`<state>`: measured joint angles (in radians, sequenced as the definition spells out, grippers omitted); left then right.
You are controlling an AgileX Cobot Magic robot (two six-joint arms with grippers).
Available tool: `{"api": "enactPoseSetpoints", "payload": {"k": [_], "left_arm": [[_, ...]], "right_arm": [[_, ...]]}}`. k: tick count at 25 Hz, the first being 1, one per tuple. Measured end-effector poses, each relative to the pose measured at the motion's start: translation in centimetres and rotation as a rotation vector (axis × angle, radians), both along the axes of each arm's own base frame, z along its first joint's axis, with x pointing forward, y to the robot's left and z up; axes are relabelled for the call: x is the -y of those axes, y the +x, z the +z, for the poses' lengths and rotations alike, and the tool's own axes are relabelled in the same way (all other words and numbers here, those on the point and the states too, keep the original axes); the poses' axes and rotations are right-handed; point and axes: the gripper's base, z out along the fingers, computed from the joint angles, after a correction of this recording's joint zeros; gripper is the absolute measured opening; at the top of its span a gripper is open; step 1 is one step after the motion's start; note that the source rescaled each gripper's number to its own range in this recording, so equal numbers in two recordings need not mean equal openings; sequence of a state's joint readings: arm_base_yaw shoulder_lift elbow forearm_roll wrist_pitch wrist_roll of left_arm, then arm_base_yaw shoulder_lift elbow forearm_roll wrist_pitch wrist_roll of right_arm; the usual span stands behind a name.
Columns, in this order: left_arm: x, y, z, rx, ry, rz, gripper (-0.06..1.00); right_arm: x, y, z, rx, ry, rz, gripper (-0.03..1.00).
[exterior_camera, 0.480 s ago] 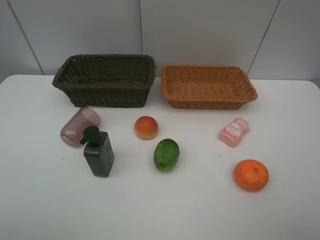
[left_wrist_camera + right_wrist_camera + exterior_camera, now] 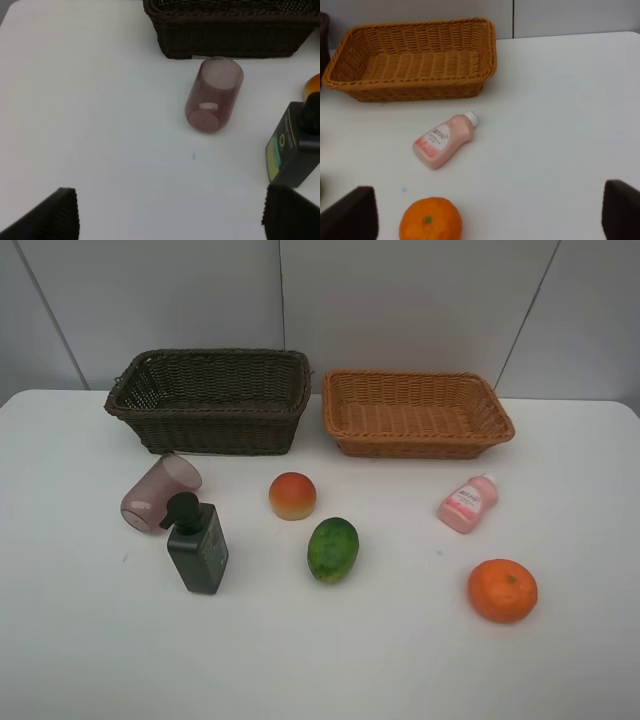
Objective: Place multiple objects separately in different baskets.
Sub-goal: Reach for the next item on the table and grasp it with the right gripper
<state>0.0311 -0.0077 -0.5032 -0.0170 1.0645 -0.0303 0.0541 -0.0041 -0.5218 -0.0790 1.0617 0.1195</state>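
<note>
Jaws of the left gripper (image 2: 170, 215) stand wide, holding nothing, facing the tipped translucent pink cup (image 2: 212, 95) and the dark pump bottle (image 2: 292, 155); the right gripper (image 2: 490, 210), equally wide and unladen, faces the small pink white-capped bottle (image 2: 442, 141) and the round orange (image 2: 431, 220). Behind them stand the dark brown wicker basket (image 2: 215, 435) and the light orange-brown wicker basket (image 2: 415, 448).

2 baskets (image 2: 215, 430) behind, 6 objects (image 2: 292, 495) in front

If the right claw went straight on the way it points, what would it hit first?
Probably the orange, nearest between the open fingers of the right gripper; the pink bottle lies beyond it. Depth is unclear.
</note>
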Motion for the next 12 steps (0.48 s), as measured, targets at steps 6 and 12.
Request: {"api": "enactPoseSetpoints", "payload": {"k": [6, 12], "left_arm": [[0.0, 0.0, 0.0, 0.0, 0.0, 0.0, 0.91], [0.0, 0.0, 0.0, 0.0, 0.0, 0.0, 0.91]], "right_arm": [[0.0, 0.0, 0.0, 0.0, 0.0, 0.0, 0.95], [0.0, 0.0, 0.0, 0.0, 0.0, 0.0, 0.95]]}}
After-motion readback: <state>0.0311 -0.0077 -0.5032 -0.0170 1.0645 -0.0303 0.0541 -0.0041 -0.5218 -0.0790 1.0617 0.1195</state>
